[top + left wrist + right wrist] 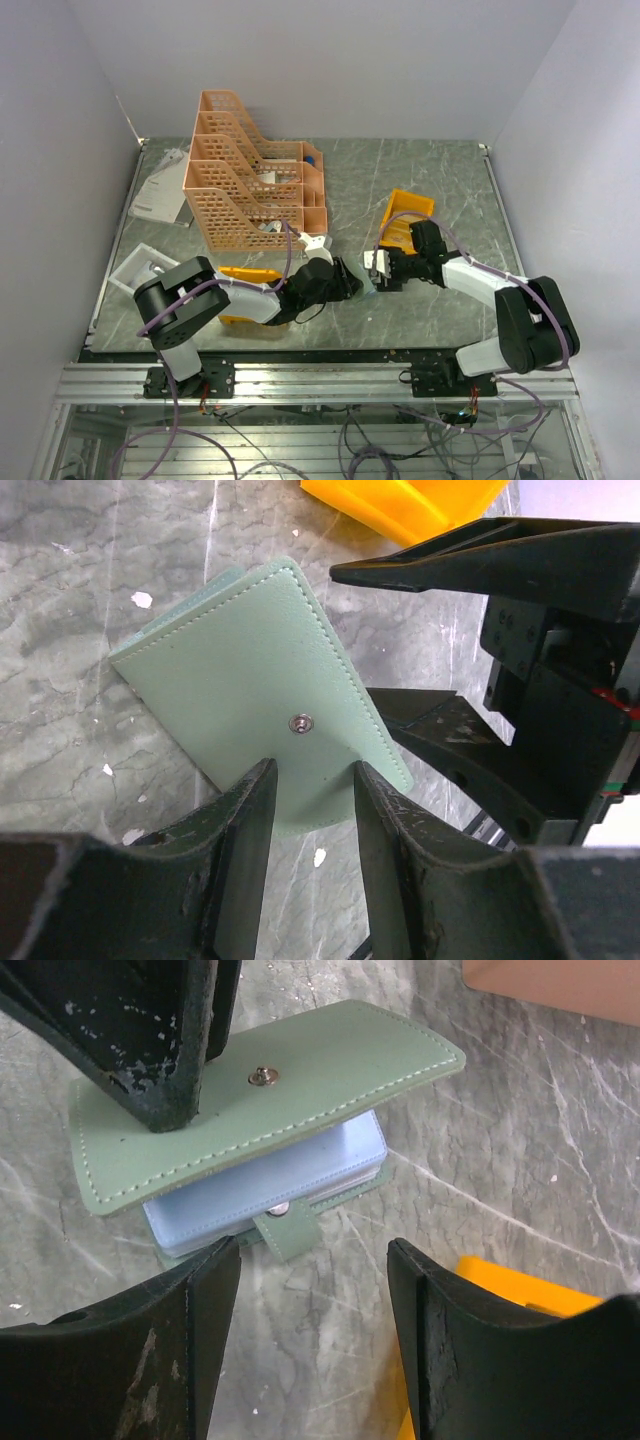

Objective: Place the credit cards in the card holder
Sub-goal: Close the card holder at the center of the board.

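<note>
Two open grippers at the card holder (240, 670)

You have the grey marbled table (440, 180) with a peach file rack (250, 180) at the back and an orange-yellow bin (410, 205) behind the right arm. The card holder lies on the table between both grippers. Its cover (330, 1070) is raised above pale blue sleeves (280, 1175). Your left gripper (313, 772) has its jaws apart over the cover's edge. Your right gripper (312, 1250) is spread wide, holding nothing. The snap (299, 722) faces up.
</note>
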Available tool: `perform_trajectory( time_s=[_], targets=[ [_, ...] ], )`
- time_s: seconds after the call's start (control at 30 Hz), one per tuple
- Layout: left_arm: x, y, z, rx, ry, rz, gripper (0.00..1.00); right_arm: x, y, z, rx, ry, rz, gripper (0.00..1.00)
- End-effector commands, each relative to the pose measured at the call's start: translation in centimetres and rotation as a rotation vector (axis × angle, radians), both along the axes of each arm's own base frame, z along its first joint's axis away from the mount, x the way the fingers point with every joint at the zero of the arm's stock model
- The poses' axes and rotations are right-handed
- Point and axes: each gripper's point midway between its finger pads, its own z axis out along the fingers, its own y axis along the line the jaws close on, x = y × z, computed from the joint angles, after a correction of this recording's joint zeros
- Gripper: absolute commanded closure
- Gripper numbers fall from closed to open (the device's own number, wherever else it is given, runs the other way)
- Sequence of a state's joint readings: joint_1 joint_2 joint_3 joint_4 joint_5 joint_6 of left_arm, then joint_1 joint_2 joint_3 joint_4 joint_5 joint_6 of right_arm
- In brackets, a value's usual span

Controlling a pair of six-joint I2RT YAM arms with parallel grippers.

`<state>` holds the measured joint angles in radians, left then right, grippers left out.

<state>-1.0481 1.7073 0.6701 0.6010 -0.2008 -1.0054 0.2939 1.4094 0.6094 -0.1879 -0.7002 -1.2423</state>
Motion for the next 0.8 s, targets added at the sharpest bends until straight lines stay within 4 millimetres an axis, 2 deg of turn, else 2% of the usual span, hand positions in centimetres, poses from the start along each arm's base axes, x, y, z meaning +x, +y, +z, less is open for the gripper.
perform_trajectory(
  time_s=[0.0,0.13,0.33,0.53,0.77],
  targets=[
    [0.5,-0.6,1.0,-0.030,-0.036,-0.014,0.52,0.9,0.8,-0.2,-0.014,-0.047,-0.012,0.40],
    [0.6,-0.6,0.5,-0.012,-0.026,-0.017,0.53,1.6,1.1,-0.2,-0.020,-0.060,-0.054,0.46],
    [0.8,-0.7,-1.5,0.028,0.006,-0.026,0.54,2.2,0.7,0.3,-0.004,-0.082,-0.118,0.57],
    [1.3,-0.8,-2.5,0.064,0.022,-0.029,0.56,2.7,0.4,0.7,0.010,-0.067,-0.193,0.68],
    [1.6,-1.0,-3.6,0.109,0.047,-0.037,0.56,3.5,-0.1,1.6,0.029,-0.012,-0.287,0.73]
  ],
)
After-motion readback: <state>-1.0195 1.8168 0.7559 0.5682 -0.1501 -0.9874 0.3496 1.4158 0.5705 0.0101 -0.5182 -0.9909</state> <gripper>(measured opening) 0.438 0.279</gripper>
